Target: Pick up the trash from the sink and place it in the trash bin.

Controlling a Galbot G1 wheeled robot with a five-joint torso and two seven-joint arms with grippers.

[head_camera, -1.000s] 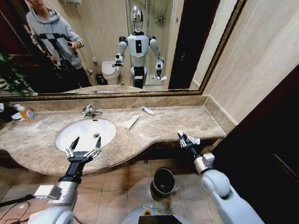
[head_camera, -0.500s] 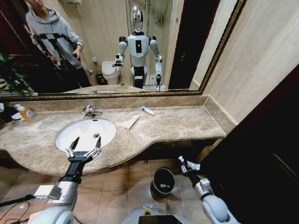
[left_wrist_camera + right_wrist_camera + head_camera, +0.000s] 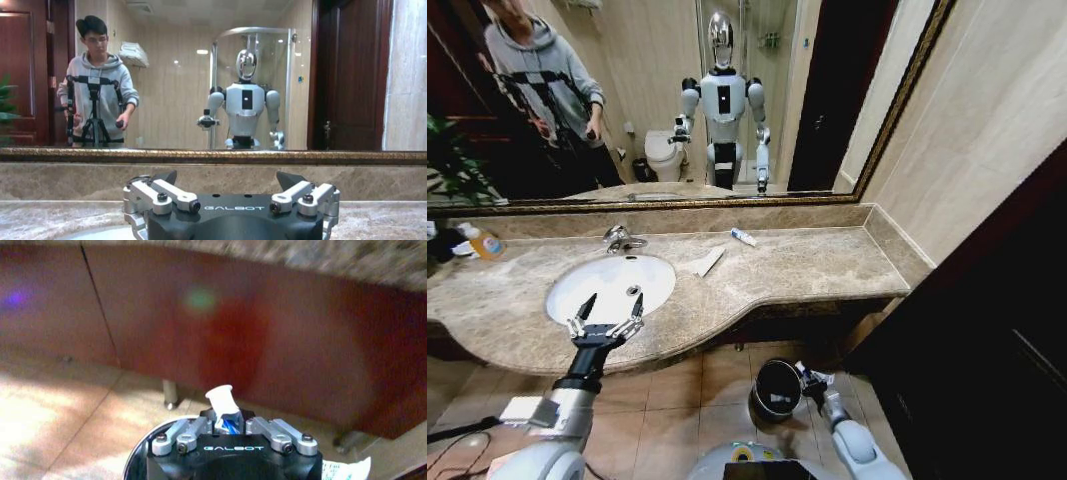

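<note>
The right gripper (image 3: 805, 374), clamped on a white tube (image 3: 222, 402), hangs low beside the trash bin (image 3: 776, 389), not yet released. The left gripper (image 3: 605, 322) waits spread wide and empty at the sink's (image 3: 577, 283) near rim. A folded paper (image 3: 707, 262) and sachet (image 3: 743, 237) remain on the bench (image 3: 807, 265).

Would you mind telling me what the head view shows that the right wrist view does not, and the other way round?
The head view gives the sink, the left hand open above its front rim, a folded paper and a small tube on the counter, and the trash bin on the floor. The right wrist view gives the white tube with blue marks clamped in the fingers, and the wooden cabinet front. Both show the right hand, low beside the bin, and the tiled floor.
</note>
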